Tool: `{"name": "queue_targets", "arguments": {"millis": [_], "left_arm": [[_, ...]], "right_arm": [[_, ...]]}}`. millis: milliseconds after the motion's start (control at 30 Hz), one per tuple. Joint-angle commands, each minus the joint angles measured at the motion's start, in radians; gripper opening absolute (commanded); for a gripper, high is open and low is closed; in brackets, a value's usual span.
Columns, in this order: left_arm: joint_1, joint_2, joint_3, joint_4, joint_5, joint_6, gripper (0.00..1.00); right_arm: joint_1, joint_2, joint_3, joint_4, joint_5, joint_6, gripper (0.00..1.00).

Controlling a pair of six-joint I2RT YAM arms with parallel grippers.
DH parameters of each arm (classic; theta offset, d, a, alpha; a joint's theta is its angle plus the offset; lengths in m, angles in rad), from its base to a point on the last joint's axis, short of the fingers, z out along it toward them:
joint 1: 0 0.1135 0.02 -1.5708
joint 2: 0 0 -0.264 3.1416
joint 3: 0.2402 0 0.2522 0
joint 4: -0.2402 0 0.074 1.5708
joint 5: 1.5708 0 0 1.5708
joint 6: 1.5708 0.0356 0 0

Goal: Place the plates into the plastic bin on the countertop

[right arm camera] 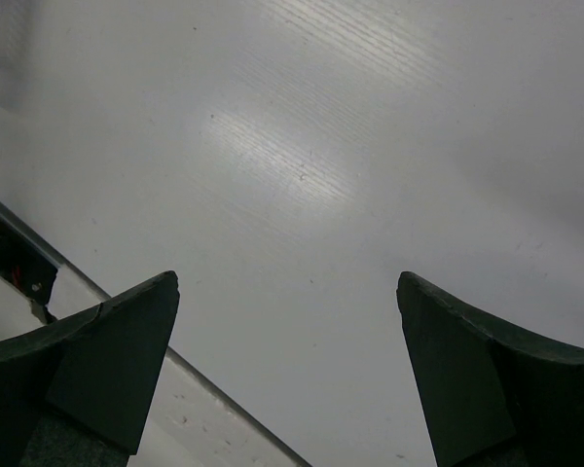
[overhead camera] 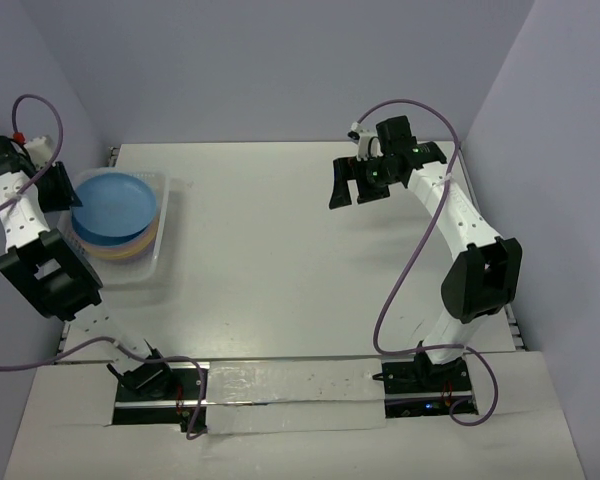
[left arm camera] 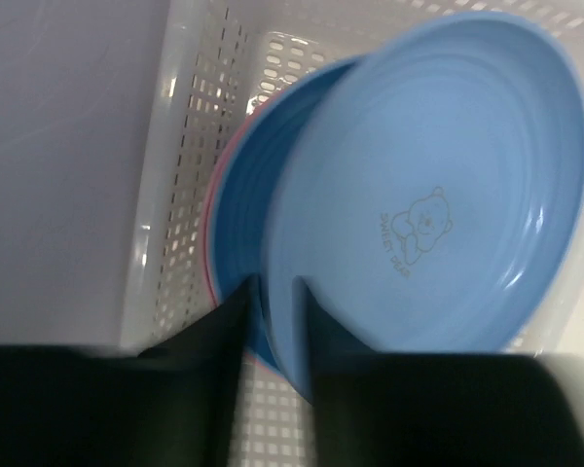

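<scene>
Plate (left arm camera: 438, 195) rim inside parted left pincer (left arm camera: 273, 290)

One bin (overhead camera: 166, 235), several stacked plates (overhead camera: 115, 200), two arms (overhead camera: 40, 270) (overhead camera: 460, 220).

High overhead, close wrists, plastic bin (overhead camera: 164, 235) (left arm camera: 190, 146) shared

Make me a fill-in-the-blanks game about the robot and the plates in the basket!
1. The top plate in the plastic bin is coloured ____.
2. The tiny picture in the middle of that plate shows a ____.
3. The right hand holds nothing, and its two fingers are spread wide ____.
4. Seen from the top camera, the bin stands on the ____ side of the countertop.

Missing words: blue; bear; open; left.
</scene>
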Motion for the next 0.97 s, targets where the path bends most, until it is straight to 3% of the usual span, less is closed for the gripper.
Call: {"name": "queue_targets", "arguments": {"millis": [0,33,200,300,500,667,933], "left_arm": [[0.002,-0.007,0.016,0.004,0.028,0.012,0.75],[0.001,-0.034,0.01,0.019,0.032,0.013,0.99],[-0.013,-0.167,0.042,0.068,0.087,-0.009,0.99],[-0.08,-0.236,0.031,0.087,0.071,-0.039,0.99],[-0.468,-0.417,-0.187,0.23,-0.018,-0.152,0.99],[-0.658,-0.469,-0.348,0.349,0.01,-0.255,0.99],[-0.735,-0.537,-0.462,0.418,-0.081,-0.273,0.99]], "right_arm": [[-0.01,-0.037,-0.012,0.037,0.008,-0.018,1.0],[-0.01,-0.046,-0.015,0.038,0.017,-0.018,1.0],[-0.033,-0.088,-0.031,0.069,0.041,-0.006,1.0],[-0.068,-0.109,-0.034,0.094,0.073,0.011,1.0],[-0.206,-0.207,-0.106,0.213,0.236,0.075,1.0],[-0.232,-0.363,-0.236,0.316,0.34,0.082,1.0],[-0.231,-0.542,-0.395,0.436,0.381,0.073,1.0]]}}
